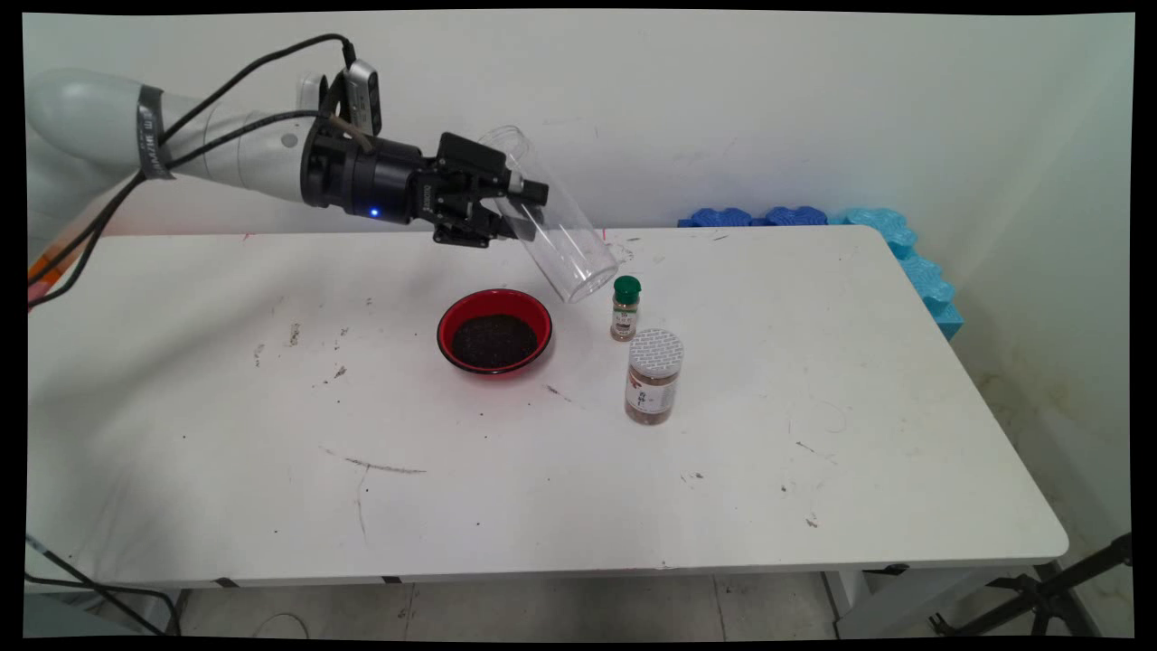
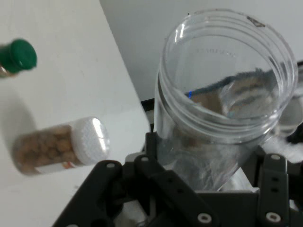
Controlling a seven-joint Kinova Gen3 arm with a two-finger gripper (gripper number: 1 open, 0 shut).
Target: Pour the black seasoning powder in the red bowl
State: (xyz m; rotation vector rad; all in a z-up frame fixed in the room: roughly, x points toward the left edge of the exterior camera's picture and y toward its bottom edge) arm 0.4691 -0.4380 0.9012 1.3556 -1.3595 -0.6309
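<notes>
One tool (image 1: pixel 520 212) gripping clear jar (image 1: pixel 551 231) | tilted above red bowl (image 1: pixel 494 331)

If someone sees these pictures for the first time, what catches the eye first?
The black pincer holds a clear, empty plastic jar tilted in the air above the white table. Below it stands a red bowl of dark grains, and to its right a green-capped bottle and a white-lidded jar.
</notes>
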